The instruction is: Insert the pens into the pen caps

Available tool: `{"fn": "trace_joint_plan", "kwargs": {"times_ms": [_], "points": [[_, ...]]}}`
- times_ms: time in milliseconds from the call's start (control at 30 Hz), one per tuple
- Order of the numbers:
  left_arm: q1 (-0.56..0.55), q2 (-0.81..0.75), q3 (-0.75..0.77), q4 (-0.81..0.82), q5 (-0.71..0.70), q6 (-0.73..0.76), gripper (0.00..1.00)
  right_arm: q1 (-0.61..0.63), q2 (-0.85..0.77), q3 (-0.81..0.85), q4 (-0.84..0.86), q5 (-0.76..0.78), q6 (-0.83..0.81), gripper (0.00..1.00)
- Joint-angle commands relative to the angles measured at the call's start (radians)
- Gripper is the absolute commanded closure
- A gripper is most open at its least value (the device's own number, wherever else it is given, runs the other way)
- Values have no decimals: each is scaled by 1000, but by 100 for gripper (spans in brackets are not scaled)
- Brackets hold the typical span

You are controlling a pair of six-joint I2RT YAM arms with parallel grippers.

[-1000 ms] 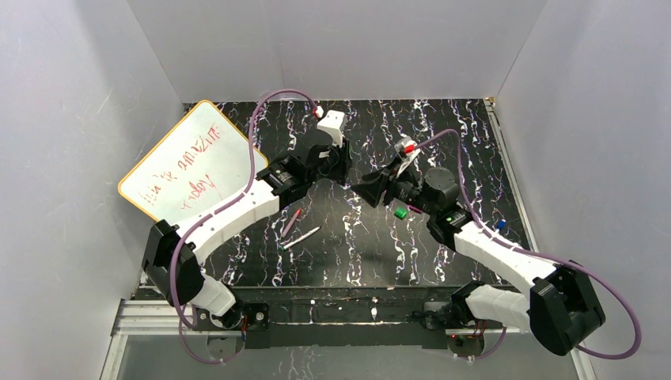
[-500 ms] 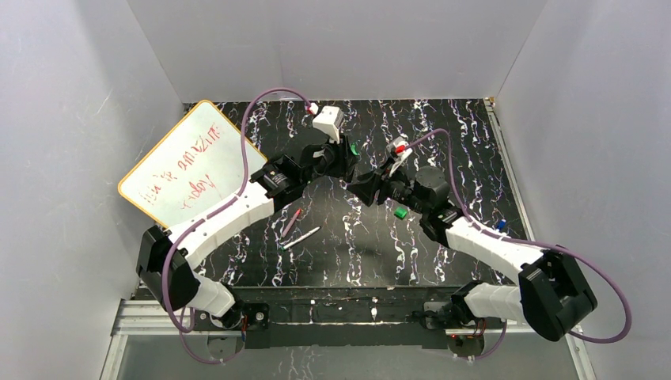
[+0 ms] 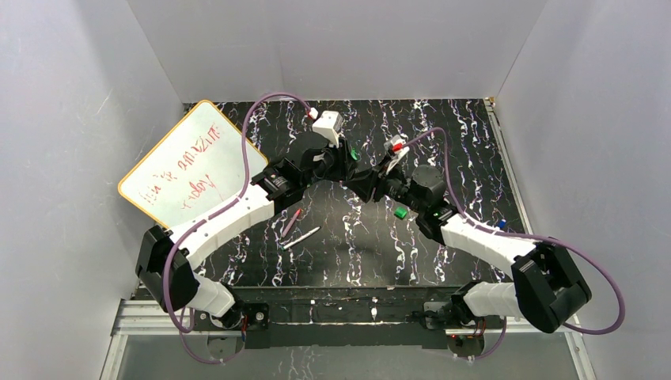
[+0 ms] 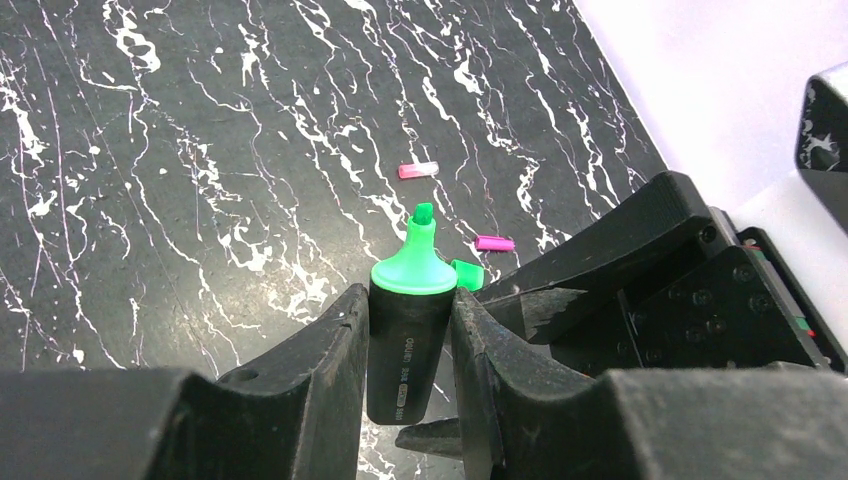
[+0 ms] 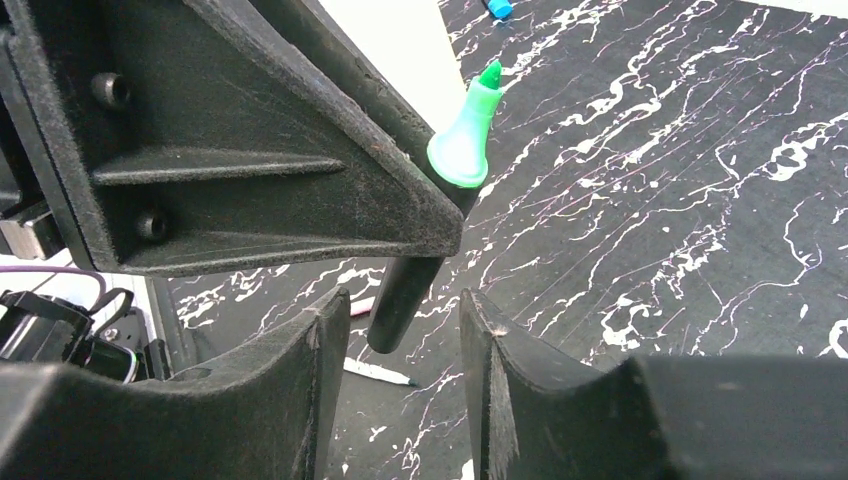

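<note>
My left gripper [image 4: 410,300] is shut on the thick black pen [image 4: 403,350], whose green tip [image 4: 420,262] points away from the wrist, above the table. My right gripper [image 5: 405,305] is open. Its jaws stand on either side of that pen's black rear end [image 5: 398,300] with gaps on both sides. The two grippers meet mid-table, left [image 3: 346,161] and right [image 3: 365,182]. On the table lie the green cap [image 3: 401,212], the magenta cap [image 4: 493,242] and the pale pink cap [image 4: 418,170]. The magenta pen [image 3: 290,222] and the white-grey pen [image 3: 303,237] lie to the left.
A yellow-rimmed whiteboard [image 3: 186,162] with red writing leans at the left wall. A small blue object [image 3: 500,225] lies near the right edge of the black marbled table [image 3: 356,253]. White walls close in three sides.
The right gripper has moved left up to the left gripper, its jaws narrowing around the pen's rear end. The left arm shifted slightly with the pen held.
</note>
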Motion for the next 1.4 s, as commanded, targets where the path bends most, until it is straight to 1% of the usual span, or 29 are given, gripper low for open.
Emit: {"fn": "trace_joint_plan", "kwargs": {"times_ms": [0,100,267,400,500,567,600,667,700,733,833,867,933,1000,1033,1100,1200,1267,1367], "points": [[-1,-58,-20,34,-6,-9,100,11,15,53,67,1,4,49],[0,-63,-24,34,-10,-9,100,13,26,56,69,-2,6,52],[0,-68,-25,33,-15,-8,100,17,42,68,63,-13,8,66],[0,-76,-33,34,-21,-9,100,17,52,82,49,-21,6,82],[0,-84,-47,71,-20,-3,100,17,56,87,40,-17,6,97],[-1,-101,-69,99,-11,15,100,18,56,91,31,-9,6,99],[0,-116,-93,118,-10,31,94,18,54,92,31,-5,6,99],[0,-158,-142,161,-30,68,59,18,46,94,27,1,1,99],[0,-184,-170,182,-39,96,45,19,40,94,24,2,-1,99],[0,-209,-193,200,-39,131,34,18,32,95,21,7,-4,99],[3,-295,-268,240,-41,232,4,17,12,102,2,30,-12,99],[5,-330,-300,262,-35,254,2,18,8,105,-1,32,-13,99],[18,-394,-365,322,-10,280,2,17,4,116,-1,23,-9,99],[43,-438,-414,363,51,285,2,17,6,126,3,1,1,99],[66,-451,-428,373,99,278,2,18,7,130,9,-16,6,99],[130,-454,-444,404,248,240,3,18,8,140,25,-62,21,99],[259,-418,-475,510,481,130,13,18,11,166,36,-177,35,99],[326,-388,-495,612,610,46,16,19,15,189,28,-242,41,99],[402,-331,-517,816,772,-103,18,18,16,220,5,-316,43,99]]}}
